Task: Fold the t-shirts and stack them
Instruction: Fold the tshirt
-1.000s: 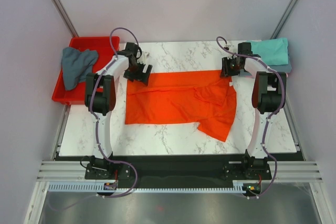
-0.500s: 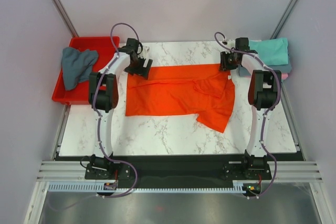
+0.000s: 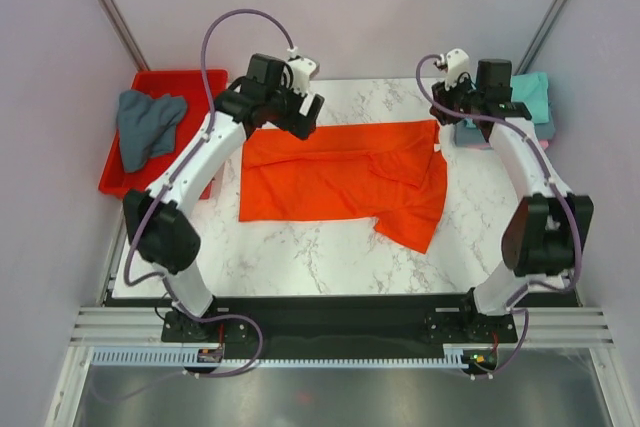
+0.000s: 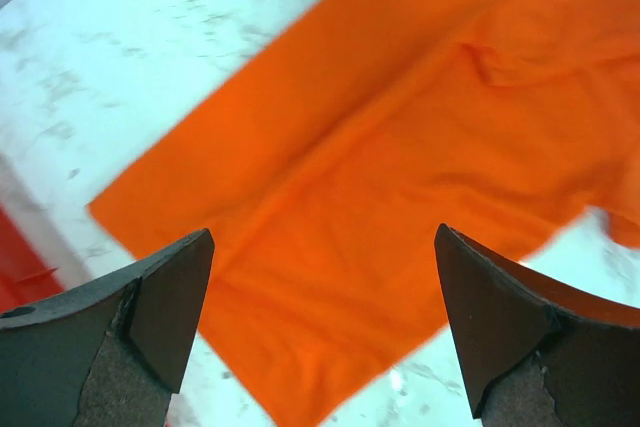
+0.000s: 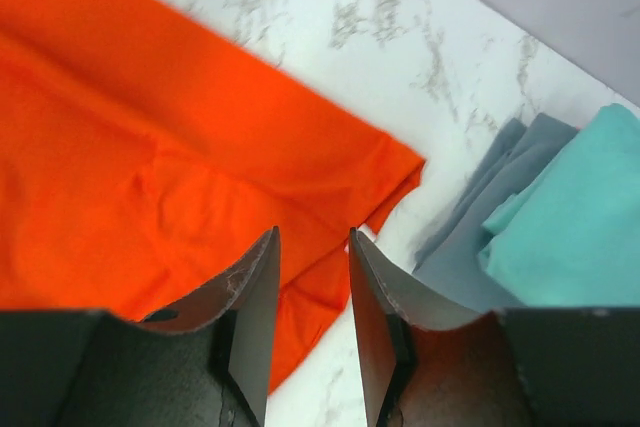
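- Folding the orange-red t-shirt (image 3: pixel 330 172) looks to be the step in hand. It lies across the middle of the tabletop (image 3: pixel 300 257), nearer the far edge, with one flap trailing toward the near right corner.
- The left gripper (image 4: pixel 322 237) hovers over the shirt's far left corner, jaws wide apart and empty.
- The right gripper (image 5: pixel 310 237) hovers over its far right corner, jaws a narrow gap apart, holding nothing.
- The next move probably calls for pinching the trailing flap and squaring the cloth.
- The teal t-shirt (image 3: pixel 530 97) is stacked at the far right corner, just beside the right gripper, where it could snag.
- The red tray (image 3: pixel 200 82) off the far left corner holds a grey t-shirt (image 3: pixel 145 127).
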Robot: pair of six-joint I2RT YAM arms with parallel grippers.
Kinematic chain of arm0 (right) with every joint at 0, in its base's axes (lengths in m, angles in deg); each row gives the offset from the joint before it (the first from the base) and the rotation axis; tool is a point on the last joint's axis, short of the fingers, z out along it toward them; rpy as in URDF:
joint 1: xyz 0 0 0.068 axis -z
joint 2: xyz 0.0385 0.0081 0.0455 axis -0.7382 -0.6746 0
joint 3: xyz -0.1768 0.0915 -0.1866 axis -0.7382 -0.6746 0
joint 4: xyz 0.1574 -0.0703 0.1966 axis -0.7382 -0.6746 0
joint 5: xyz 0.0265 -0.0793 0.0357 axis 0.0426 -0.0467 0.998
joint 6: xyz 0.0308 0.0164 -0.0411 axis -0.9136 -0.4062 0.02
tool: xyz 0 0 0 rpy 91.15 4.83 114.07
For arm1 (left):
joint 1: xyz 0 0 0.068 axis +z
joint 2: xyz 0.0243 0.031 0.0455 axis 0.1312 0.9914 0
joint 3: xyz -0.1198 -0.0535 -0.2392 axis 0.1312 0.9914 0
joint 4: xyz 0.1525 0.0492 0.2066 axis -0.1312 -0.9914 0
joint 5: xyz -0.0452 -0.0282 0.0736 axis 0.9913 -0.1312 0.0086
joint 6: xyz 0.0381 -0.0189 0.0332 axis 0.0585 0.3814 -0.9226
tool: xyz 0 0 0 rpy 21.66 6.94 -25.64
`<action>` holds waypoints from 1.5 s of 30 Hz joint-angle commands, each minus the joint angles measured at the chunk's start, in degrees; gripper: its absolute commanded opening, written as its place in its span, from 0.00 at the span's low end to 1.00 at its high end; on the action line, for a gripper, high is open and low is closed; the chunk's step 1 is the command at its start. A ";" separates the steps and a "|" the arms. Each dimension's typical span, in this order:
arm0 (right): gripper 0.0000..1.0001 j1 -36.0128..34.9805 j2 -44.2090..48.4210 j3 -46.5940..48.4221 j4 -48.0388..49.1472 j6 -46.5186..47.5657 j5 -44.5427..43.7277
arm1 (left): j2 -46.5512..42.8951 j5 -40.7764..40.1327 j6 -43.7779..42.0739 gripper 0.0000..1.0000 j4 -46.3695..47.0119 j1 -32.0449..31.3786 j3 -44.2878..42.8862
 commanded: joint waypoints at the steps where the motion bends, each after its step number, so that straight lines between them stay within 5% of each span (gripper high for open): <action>1: 0.41 -2.33 9.64 -11.74 -1.62 10.44 3.64 | -7.32 4.95 1.65 0.99 -1.20 -0.76 8.03; 8: 0.42 -7.87 31.61 -32.13 -9.71 29.06 4.52 | -14.91 18.83 8.60 0.99 -2.71 7.59 15.68; 12: 0.40 -11.56 47.05 -45.91 -12.52 41.19 3.12 | -17.02 17.62 12.66 0.99 -1.47 10.23 17.26; 18: 0.38 -12.62 59.57 -54.12 -26.84 60.00 5.13 | -19.65 17.88 8.97 0.99 -2.00 10.41 23.75; 37: 0.34 -12.53 57.57 -57.73 -33.18 79.88 12.26 | -14.56 17.88 8.97 0.99 -2.00 10.41 28.43; 45: 0.34 -12.62 47.64 -57.21 -28.88 80.59 10.77 | -11.49 17.88 8.97 0.99 -2.00 10.41 27.03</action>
